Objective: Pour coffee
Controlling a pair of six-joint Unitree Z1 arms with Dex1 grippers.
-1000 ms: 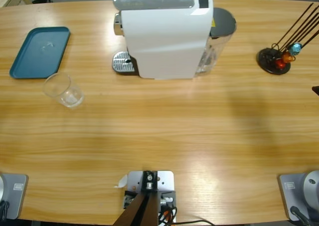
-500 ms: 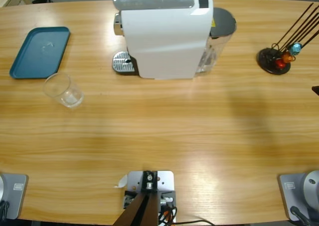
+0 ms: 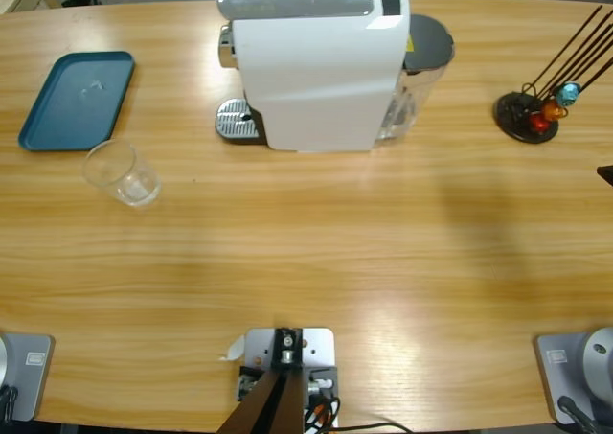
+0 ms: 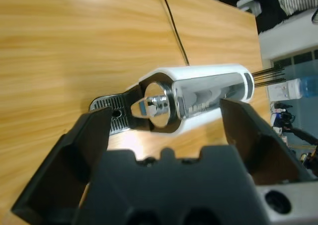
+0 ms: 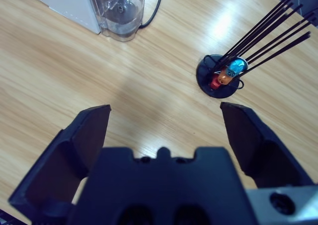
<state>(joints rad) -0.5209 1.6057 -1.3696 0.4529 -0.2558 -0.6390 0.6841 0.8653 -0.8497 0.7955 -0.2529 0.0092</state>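
Observation:
No coffee shows in any view. In the high view the clear glass cup (image 3: pixel 122 173) stands on the table left of the white coffee machine (image 3: pixel 316 65) and looks empty. My left gripper (image 4: pixel 166 112) is open with nothing between its jaws, and it looks along the table at the machine's chrome spout (image 4: pixel 154 105) and drip grate (image 4: pixel 106 106). Open and empty too, my right gripper (image 5: pixel 164 110) hangs above bare wood, between the machine's water tank (image 5: pixel 120 10) and the capsule stand (image 5: pixel 221 78). Neither gripper shows clearly in the high view.
A blue tray (image 3: pixel 77 99) lies at the far left, behind the cup. The black capsule stand (image 3: pixel 529 116), with long rods and a few coloured capsules, stands at the far right. A black cable (image 4: pixel 171 29) runs from the machine across the table. A dark tip (image 3: pixel 606 173) pokes in at the right edge.
A dark shape has come into the high view beyond the table's far left corner. The cup, the machine and the tray have not moved.

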